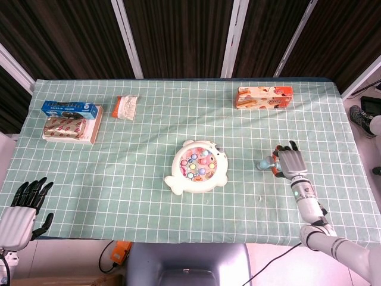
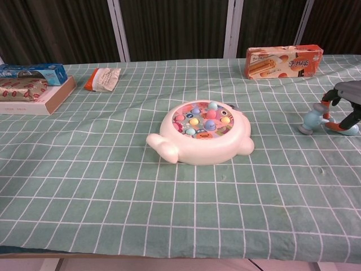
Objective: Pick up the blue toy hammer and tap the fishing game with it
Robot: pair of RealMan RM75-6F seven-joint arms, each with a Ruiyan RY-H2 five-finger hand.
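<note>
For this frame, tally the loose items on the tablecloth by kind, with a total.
Toys: 2, the white fishing game and the blue toy hammer under the right hand.
Boxes: 3, the orange snack box, the blue box and the flat box beneath it.
Packets: 2, the orange and white packet and the patterned packet on the flat box.
Total: 7.
</note>
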